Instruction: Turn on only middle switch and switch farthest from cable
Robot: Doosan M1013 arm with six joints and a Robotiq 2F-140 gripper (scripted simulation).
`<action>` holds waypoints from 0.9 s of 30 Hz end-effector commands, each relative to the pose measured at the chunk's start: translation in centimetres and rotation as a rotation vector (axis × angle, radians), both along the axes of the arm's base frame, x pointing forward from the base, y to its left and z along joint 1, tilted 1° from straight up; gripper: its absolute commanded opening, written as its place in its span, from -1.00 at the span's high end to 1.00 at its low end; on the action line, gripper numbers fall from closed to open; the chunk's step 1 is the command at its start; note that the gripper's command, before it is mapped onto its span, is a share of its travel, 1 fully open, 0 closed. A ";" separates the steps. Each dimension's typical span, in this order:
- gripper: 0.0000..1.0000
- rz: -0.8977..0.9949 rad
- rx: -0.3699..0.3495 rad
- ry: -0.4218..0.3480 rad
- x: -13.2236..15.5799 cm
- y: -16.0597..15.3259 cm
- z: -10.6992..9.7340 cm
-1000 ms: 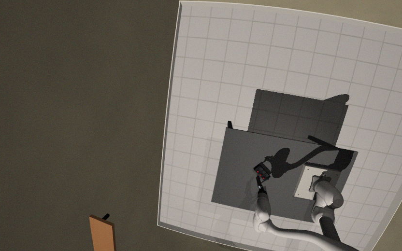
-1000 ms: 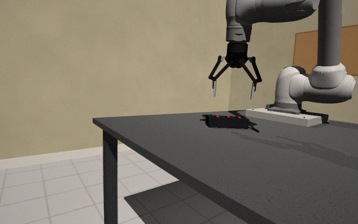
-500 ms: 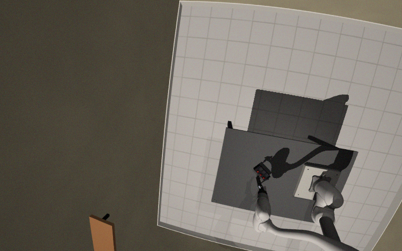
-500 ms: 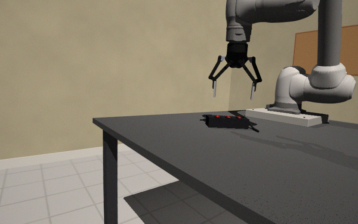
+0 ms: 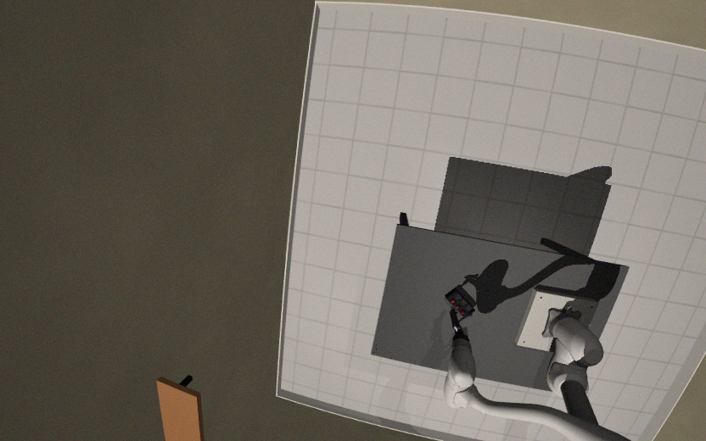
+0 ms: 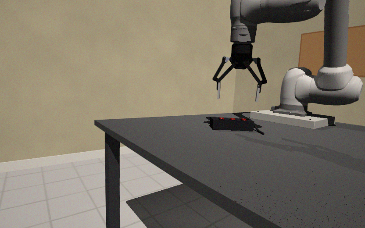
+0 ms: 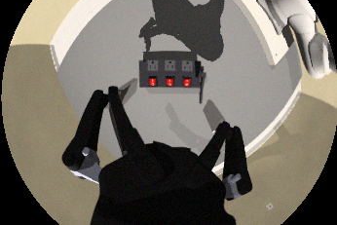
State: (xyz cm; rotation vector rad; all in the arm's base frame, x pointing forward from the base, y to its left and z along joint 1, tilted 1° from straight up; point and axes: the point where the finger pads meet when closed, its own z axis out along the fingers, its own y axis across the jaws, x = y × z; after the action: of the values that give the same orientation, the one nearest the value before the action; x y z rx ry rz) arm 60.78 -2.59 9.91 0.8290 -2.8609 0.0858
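1. gripper (image 6: 237, 93) hangs above the strip (image 6: 231, 123), fingers spread wide, nothing between them.
2. strip lies flat on the dark table (image 6: 178, 147), right way up, near the arm's base plate (image 6: 318, 122).
3. three red switches (image 7: 168, 83) sit in a row on top; cable (image 6: 259, 131) leaves the end nearer the base.

The white arm (image 6: 330, 42) rises from its base plate (image 6: 317, 122) near the far right edge of the bench and bends over toward the bench's middle. Its wrist (image 6: 242, 29) points straight down. The black gripper (image 6: 237, 94) hangs well above the surface, fingers (image 6: 218, 90) spread fully wide, gripping nothing.
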 end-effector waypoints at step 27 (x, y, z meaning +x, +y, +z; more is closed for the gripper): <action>-1.00 -0.661 0.066 -0.179 -1.4 -0.6 4.7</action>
State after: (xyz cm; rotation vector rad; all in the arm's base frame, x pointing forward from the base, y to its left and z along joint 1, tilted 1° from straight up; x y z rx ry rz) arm 59.43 -3.12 14.44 -0.1011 -3.1450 -0.0258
